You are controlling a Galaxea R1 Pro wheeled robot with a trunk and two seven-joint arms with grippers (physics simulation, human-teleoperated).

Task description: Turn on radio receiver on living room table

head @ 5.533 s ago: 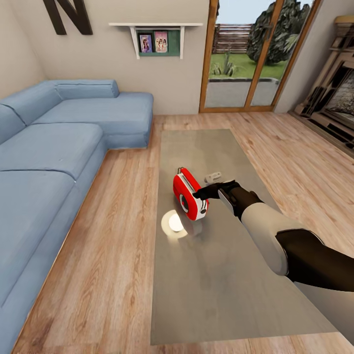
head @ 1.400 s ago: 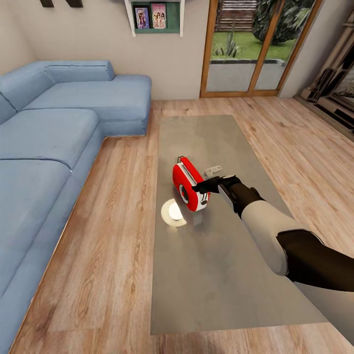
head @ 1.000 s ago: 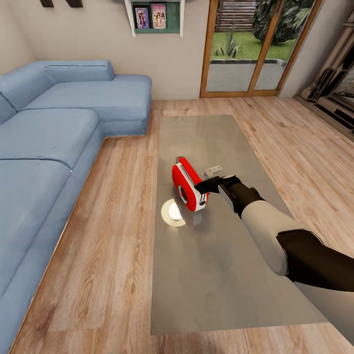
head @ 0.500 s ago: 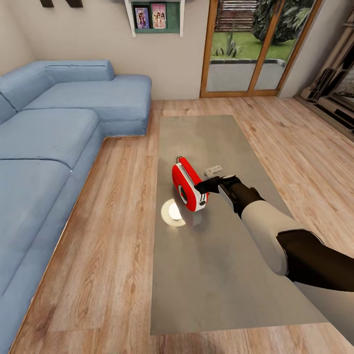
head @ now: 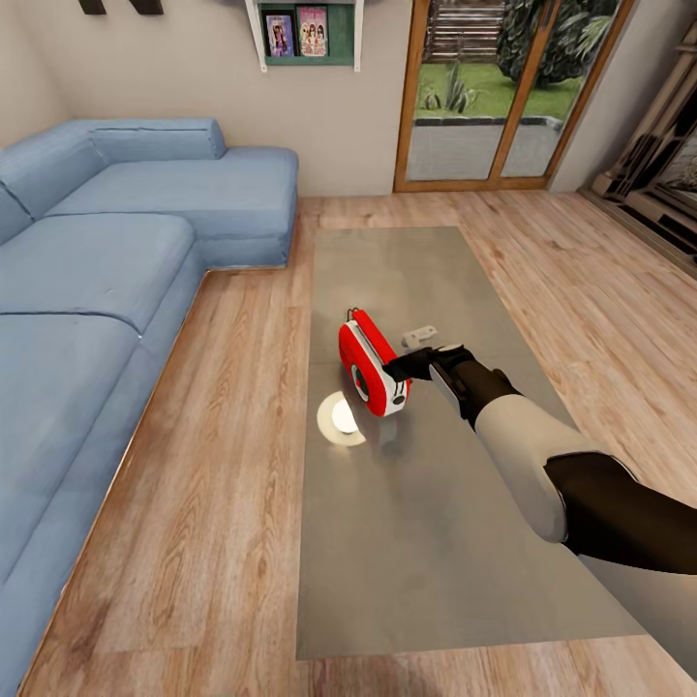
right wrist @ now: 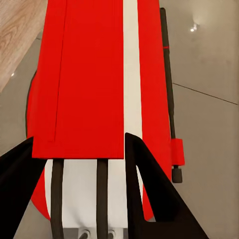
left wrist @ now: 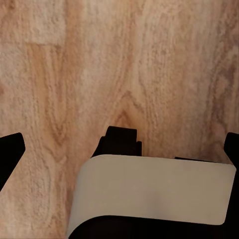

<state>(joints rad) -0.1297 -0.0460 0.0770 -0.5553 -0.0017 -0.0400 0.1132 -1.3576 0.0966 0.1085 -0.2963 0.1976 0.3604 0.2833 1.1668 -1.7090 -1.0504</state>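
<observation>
The red radio receiver (head: 369, 364) stands upright on the long grey table (head: 416, 523), near its left edge, dial face turned toward the near left. My right gripper (head: 397, 369) reaches in from the right and meets the radio's near right end. In the right wrist view the red body with white trim (right wrist: 94, 74) lies straight ahead, and the gripper (right wrist: 82, 191) is closed on the radio's end, its black fingers (right wrist: 149, 194) against either side of the raised red part. In the left wrist view, my left gripper (left wrist: 119, 149) hangs open over the wood floor (left wrist: 124, 59).
A small flat grey gadget (head: 419, 336) lies just behind the gripper. A bright lamp reflection (head: 341, 418) glints on the tabletop. The blue L-shaped sofa (head: 97, 261) runs along the left, glass doors (head: 484, 106) are at the back, and a fireplace (head: 668, 174) is on the right.
Since 5.5 s ago the head view has shifted, so the wall things sit higher in the picture. The right gripper stays at the radio's end. Nothing visibly moved in the last second.
</observation>
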